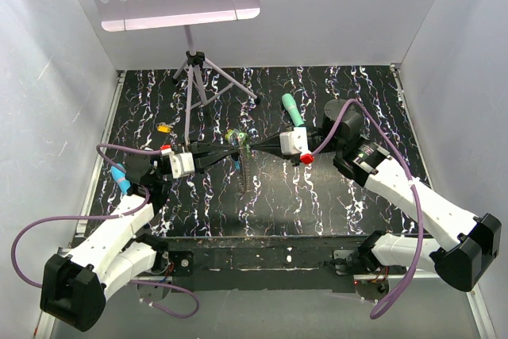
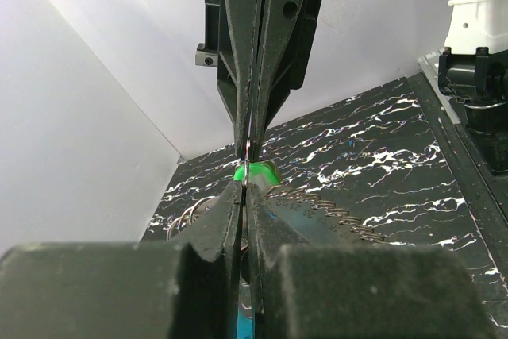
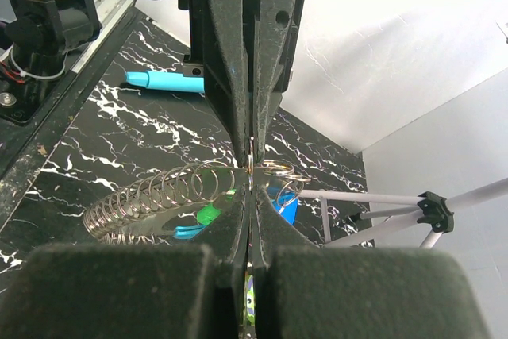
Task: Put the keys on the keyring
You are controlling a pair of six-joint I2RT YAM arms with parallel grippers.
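The left claw [image 1: 232, 148] is clenched on the grey metal chain keyring with blue clasp [image 1: 243, 174]. Tip to tip with it, the right claw [image 1: 252, 147] seemingly grips the light-green plastic-headed key [image 2: 255, 172].

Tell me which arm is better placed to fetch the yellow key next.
Left, likely. The yellow key lies on the table's left side, nearer the left gripper. The right gripper is farther, past the keyring where both meet.
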